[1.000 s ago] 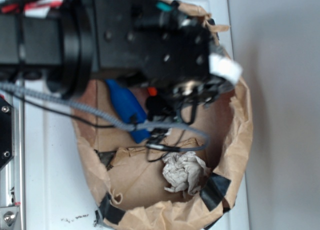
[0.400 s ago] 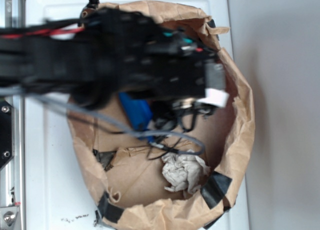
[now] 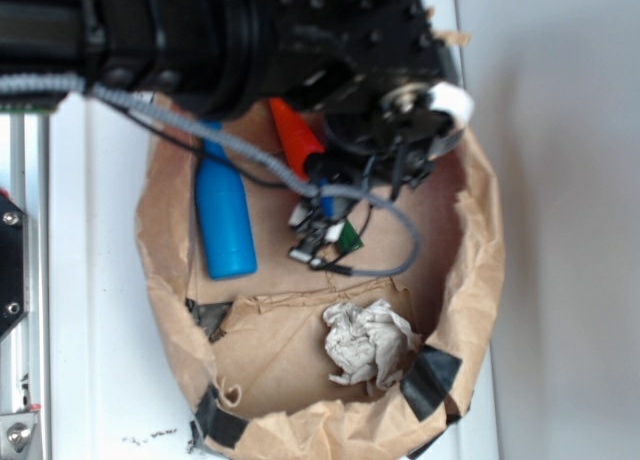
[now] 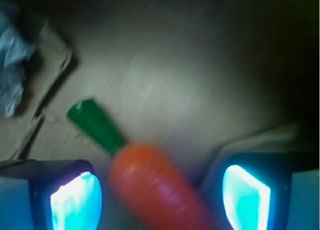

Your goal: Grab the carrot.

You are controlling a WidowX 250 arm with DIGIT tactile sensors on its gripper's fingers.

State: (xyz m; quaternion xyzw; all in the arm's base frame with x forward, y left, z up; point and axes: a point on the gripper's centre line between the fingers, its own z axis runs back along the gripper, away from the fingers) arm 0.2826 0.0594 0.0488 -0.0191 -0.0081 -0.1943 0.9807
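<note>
Looking down past the fingers: my gripper [image 4: 160, 190] is spread, one pad [image 4: 76, 200] on each side of the carrot [image 4: 150, 185], with a gap on both sides that I can see in the wrist view.
Carrot: it lies between the pads, its body running diagonally and its green stem [image 4: 95, 125] pointing away from me toward the upper left of the wrist view. In the exterior view its orange tip [image 3: 293, 132] pokes out from under the arm.
Grasp state: nothing is pinched yet, by my reading; whether the carrot rests on the floor or is lifted I cannot tell.
Floor: brown paper lining of the basket [image 3: 480, 240], creased, with dark tape at the near rim.
Blue bottle [image 3: 224, 220]: it lies beside the carrot, apart from it, outside the pads.
Crumpled paper [image 3: 368, 342]: it sits further off, near the stem side, well apart from the pads.
Risk one: the carrot is smooth, tapered and skewed across the pads, so closing now could squeeze it out sideways.
Risk two: the loose cable [image 3: 400, 250] hangs low over the basket floor and may snag.
Risk three: both views are blurred, so I would not trust my depth.
</note>
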